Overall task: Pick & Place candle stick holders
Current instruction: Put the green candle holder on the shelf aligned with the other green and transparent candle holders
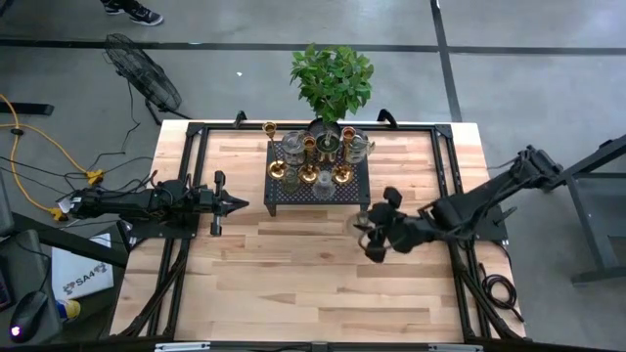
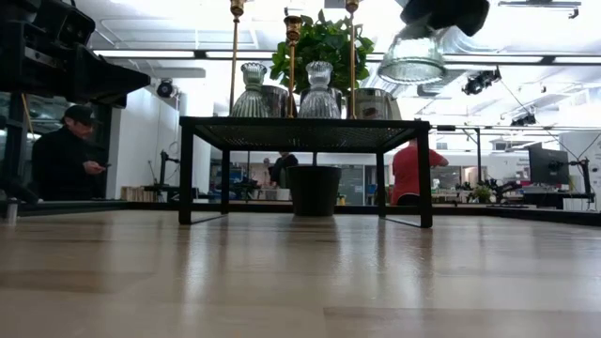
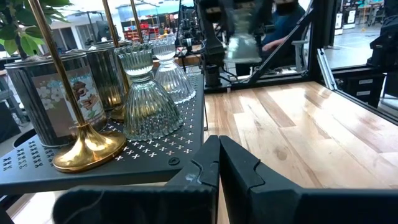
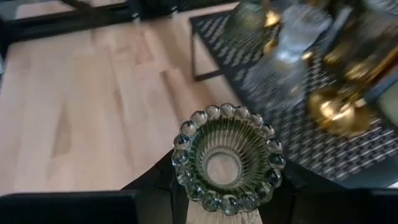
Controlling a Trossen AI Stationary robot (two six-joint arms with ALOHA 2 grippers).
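Note:
Several candle stick holders stand on the black perforated stand [image 1: 318,192]: slim brass sticks [image 3: 81,146], ribbed clear glass ones [image 3: 144,102] and shiny silver ones [image 3: 43,93]. My right gripper [image 1: 372,233] hangs right of the stand's near right corner. It is shut on a greenish ribbed glass holder [image 4: 227,158] with a beaded rim, held high above the table [image 2: 413,56]. My left gripper [image 1: 235,203] waits shut at the table's left, level, its fingers [image 3: 217,165] pointing toward the stand. My right gripper pinches the glass holder between its two fingers [image 4: 152,186], which sit on opposite sides of its ribbed body [image 4: 186,177] just under the beaded rim. They come slanting down from the table's right. The holder is lifted clear, its wide flared end [image 2: 411,68] hanging lowest.
A leafy potted plant [image 1: 333,83] stands behind the stand at the far edge. Bare wood [image 1: 293,274] lies in front of the stand and on both sides. Black frame rails [image 1: 445,166] run along the table's edges. People show in the room beyond.

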